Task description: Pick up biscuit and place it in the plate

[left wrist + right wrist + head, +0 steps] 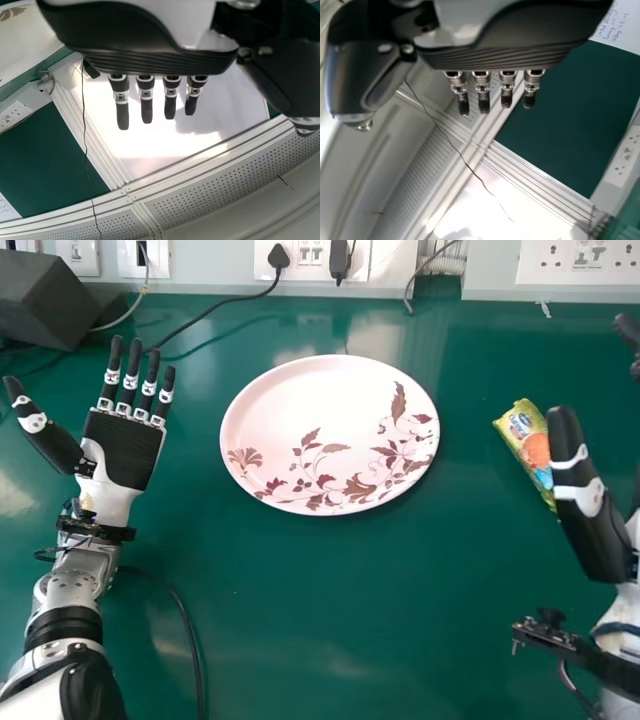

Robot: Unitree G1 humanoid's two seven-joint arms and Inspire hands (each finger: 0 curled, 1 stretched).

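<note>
Right hand (585, 525), biscuit (527, 443) just beside it, contact unclear

See the right robot hand (590, 525) close up in the right wrist view, fingers (484, 102) straight, thumb (370, 82) held apart from them. Beyond, notice a green board (570, 115), pale ridged strips (535, 185), a perforated panel (417, 172) and a thin dark cable (465, 161). Beside the board, find a sheet with handwriting (625, 30) and a white socket plate (624, 156).
</note>
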